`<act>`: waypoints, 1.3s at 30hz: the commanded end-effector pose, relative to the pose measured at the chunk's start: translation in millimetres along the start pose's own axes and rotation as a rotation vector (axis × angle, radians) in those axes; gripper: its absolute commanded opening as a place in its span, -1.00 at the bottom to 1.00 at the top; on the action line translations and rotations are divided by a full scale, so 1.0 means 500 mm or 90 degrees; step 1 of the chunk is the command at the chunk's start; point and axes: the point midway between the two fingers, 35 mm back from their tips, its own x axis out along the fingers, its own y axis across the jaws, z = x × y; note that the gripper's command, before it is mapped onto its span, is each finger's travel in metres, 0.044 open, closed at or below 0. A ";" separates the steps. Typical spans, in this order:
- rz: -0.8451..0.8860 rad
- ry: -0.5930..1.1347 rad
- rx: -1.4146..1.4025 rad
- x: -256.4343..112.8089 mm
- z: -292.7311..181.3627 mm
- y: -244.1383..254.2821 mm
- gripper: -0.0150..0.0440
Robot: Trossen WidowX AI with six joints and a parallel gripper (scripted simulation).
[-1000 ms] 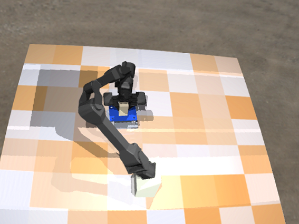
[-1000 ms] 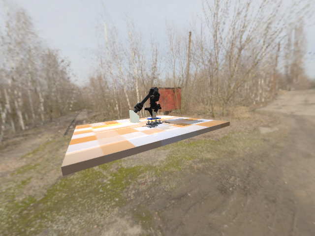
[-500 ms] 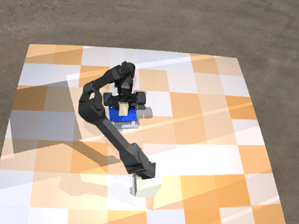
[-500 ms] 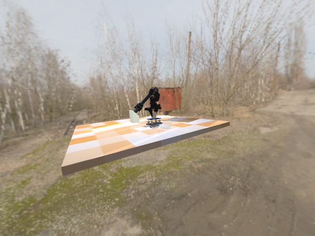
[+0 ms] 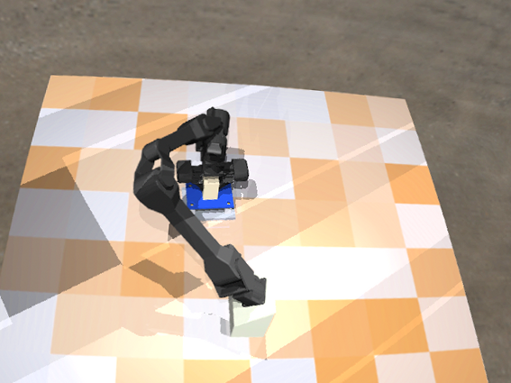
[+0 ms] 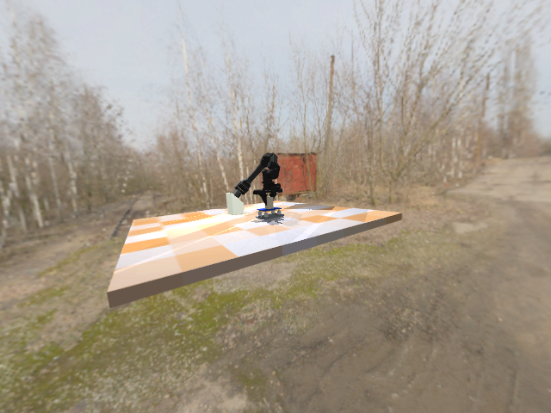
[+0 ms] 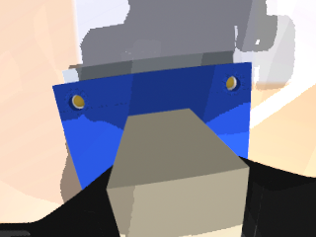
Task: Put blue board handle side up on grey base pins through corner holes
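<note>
Blue board (image 5: 198,200) (image 6: 263,208) (image 7: 94,153), handle side up, is at the seating step, left of the middle of the table (image 5: 369,373) (image 6: 200,255) (image 7: 30,148) as seen from above. Nearest that view's bottom edge stands the pale block (image 5: 252,322) (image 6: 234,205), with the black arm (image 5: 195,231) (image 6: 251,178) reaching from it towards the far edge. Farther in comes the grey base (image 5: 218,217) (image 7: 148,66), showing from under the board. The tool (image 5: 211,180) (image 6: 269,200) (image 7: 166,158), on the far-edge side, stands about half open, clamped on the square handle (image 5: 210,190) (image 6: 269,203) (image 7: 178,197). Gold shows in the two holes that the wrist view takes in; whether the board rests flat on every post I cannot tell. Next, I judge, calls for checking all four corners, pressing straight down if one sits high, then opening and lifting clear. Letting go early might leave it tilted.
</note>
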 end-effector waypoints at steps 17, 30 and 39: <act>-0.001 -0.001 0.000 -0.018 0.001 -0.001 1.00; 0.002 -0.004 0.003 -0.162 -0.004 0.000 1.00; 0.002 -0.004 0.003 -0.167 -0.004 0.000 1.00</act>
